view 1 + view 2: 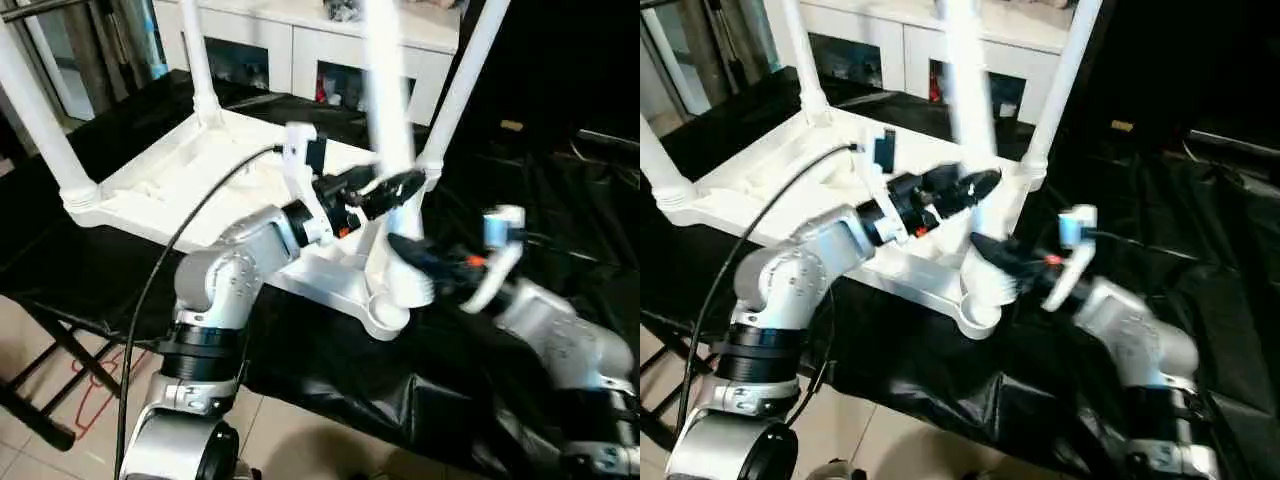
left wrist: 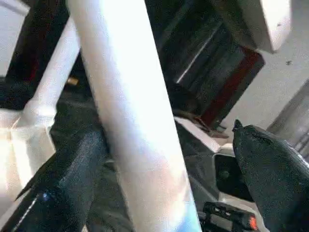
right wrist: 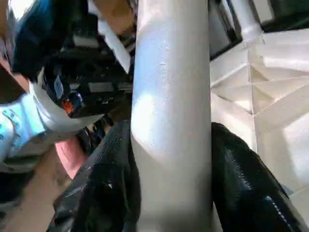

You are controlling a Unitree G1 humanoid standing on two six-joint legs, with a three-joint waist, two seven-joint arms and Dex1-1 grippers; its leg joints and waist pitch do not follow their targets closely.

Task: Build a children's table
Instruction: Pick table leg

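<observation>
White leg [image 3: 171, 116] in right pincer [image 3: 171, 159]

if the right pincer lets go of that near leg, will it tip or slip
The leg is long, round, smooth and tapering, so it probably slips easily in a grip; the right pincer has a finger on each side of it. Its base is held in the air close by the empty corner socket of the upturned table top. Not being seated yet, it would likely lean over.

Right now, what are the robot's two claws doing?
Left gripper: open, its black fingers either side of the long white plastic table leg, not pressing it.
Right gripper: closed on that same leg, lower down.
</observation>
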